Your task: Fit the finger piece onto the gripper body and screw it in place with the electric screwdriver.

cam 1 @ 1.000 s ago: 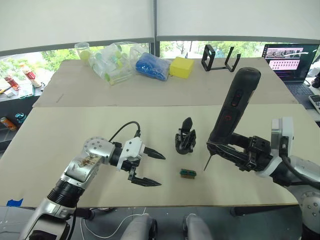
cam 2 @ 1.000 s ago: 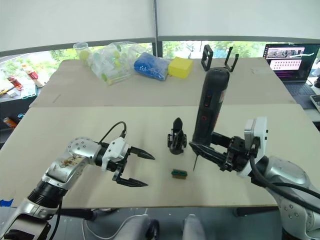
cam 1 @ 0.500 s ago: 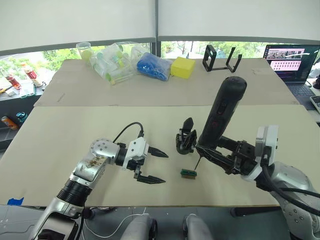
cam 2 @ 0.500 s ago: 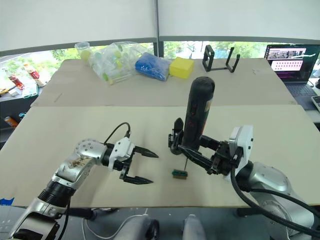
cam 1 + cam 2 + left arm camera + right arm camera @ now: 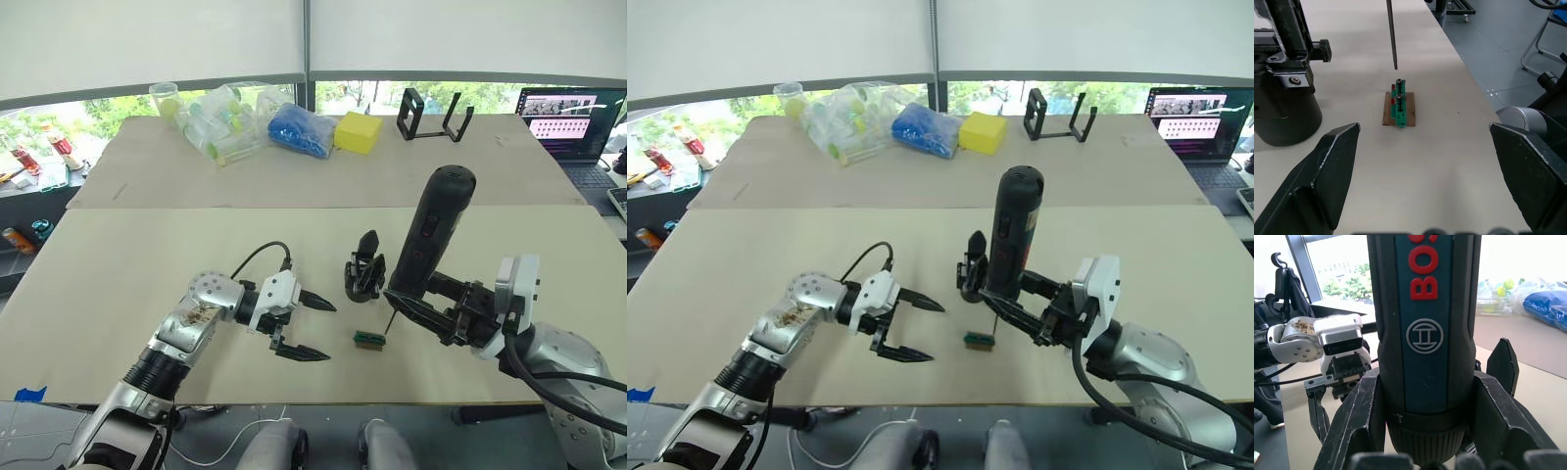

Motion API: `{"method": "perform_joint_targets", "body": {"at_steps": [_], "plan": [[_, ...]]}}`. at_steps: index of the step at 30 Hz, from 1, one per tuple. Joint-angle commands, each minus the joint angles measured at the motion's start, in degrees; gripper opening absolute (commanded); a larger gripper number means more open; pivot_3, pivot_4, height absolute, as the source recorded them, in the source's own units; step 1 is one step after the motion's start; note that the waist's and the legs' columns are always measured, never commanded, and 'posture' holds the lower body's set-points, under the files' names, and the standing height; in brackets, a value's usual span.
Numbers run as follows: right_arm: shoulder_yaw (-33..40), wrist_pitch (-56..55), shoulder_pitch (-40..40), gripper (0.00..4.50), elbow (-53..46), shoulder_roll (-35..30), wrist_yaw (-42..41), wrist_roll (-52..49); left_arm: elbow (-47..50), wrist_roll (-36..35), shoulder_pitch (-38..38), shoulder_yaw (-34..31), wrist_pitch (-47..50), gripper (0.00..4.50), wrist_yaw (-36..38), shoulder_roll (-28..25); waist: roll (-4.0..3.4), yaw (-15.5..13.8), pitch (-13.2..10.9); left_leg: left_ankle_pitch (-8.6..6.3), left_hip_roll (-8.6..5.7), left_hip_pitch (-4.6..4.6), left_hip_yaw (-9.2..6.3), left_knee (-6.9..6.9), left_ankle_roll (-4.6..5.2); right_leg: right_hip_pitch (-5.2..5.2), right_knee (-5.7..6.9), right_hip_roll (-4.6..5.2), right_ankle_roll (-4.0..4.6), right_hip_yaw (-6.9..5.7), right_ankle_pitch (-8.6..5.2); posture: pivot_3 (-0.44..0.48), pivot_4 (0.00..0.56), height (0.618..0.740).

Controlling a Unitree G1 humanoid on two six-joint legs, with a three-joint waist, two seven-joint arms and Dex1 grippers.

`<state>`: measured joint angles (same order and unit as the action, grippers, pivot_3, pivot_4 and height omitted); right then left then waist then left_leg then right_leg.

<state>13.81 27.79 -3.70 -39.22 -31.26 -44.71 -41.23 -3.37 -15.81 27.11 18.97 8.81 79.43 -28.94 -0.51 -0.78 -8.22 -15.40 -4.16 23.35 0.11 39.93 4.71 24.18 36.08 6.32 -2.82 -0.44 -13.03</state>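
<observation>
Black electric screwdriver (image 5: 1422, 333) with blue panel, red lettering; green-and-black block (image 5: 1399, 102); yellow sponge (image 5: 357, 132).

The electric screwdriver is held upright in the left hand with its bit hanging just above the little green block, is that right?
Not quite: the electric screwdriver is clamped in the right hand, not the left, as the left eye view shows. The left hand is open and holds nothing. The rest stands: the tool is roughly upright, and the left wrist view shows its bit just above the green block.
</observation>
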Motion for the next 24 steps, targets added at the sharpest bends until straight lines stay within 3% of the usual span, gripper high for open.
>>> {"method": "perform_joint_targets", "body": {"at_steps": [1, 24], "plan": [[0.7, -2.9, 0.4, 1.91, -1.4, -0.6, -0.5, -0.5, -0.4, 0.4, 1.5, 0.0, -1.0, 4.50, -0.1, 0.6, 0.00, 0.0, 0.0, 0.00, 0.00, 0.00, 0.00, 0.00, 0.00, 0.00, 0.00, 0.00, 0.00, 0.00, 0.00, 0.000, 0.150, 0.740], [-0.8, -3.5, 0.8, 1.91, -1.6, -0.4, 0.3, -0.5, 0.5, 1.0, 2.5, 0.5, 1.9, 4.50, -1.5, 1.9, 0.01, 0.0, 0.0, 0.00, 0.00, 0.00, 0.00, 0.02, 0.00, 0.00, 0.01, 0.00, 0.00, 0.02, 0.00, 0.000, 0.150, 0.740]]}}
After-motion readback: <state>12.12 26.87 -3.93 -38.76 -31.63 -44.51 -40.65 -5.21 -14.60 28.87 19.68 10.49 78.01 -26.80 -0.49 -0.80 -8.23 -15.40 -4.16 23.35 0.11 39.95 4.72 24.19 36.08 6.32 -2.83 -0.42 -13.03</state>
